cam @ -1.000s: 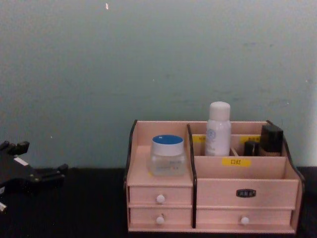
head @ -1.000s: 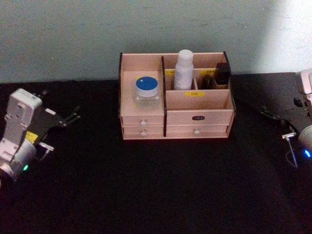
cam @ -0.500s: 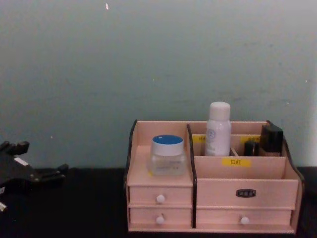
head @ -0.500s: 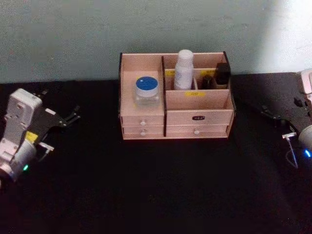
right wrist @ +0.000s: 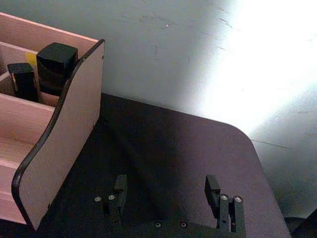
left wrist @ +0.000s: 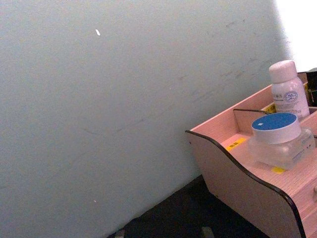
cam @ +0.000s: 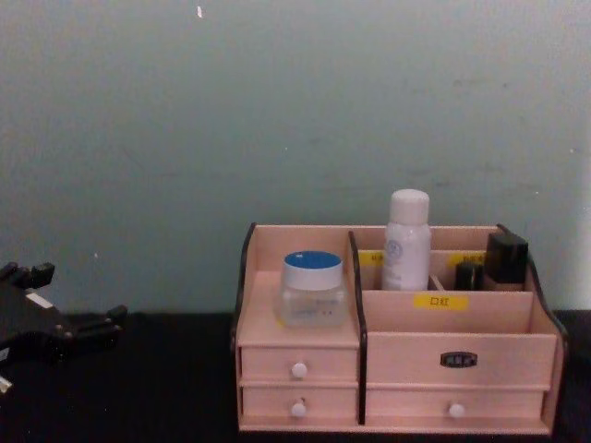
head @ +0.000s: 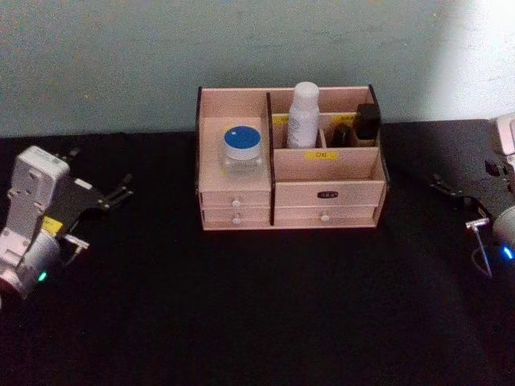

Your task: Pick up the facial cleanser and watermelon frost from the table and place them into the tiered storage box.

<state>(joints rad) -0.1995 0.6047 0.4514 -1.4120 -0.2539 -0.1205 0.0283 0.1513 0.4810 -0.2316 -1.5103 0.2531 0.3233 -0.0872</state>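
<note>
The tiered storage box [head: 354, 193] stands at the back middle of the black table. The facial cleanser [head: 304, 112] stands upright in its rear middle compartment. The watermelon frost [head: 242, 149] sits on the box's left shelf above the small drawers. The chest view shows the facial cleanser [cam: 407, 240] and the watermelon frost [cam: 312, 286] side on. My left gripper [head: 100, 173] rests open at the table's left, well away from the box. At the far right my right gripper [right wrist: 166, 191] is open and holds nothing, beside the box's side wall [right wrist: 64, 153].
Two small dark bottles [head: 368, 119] stand in the box's rear right compartment. A pale wall [cam: 295, 111] runs close behind the box. Black tabletop [head: 265, 305] stretches in front of the box and between the two arms.
</note>
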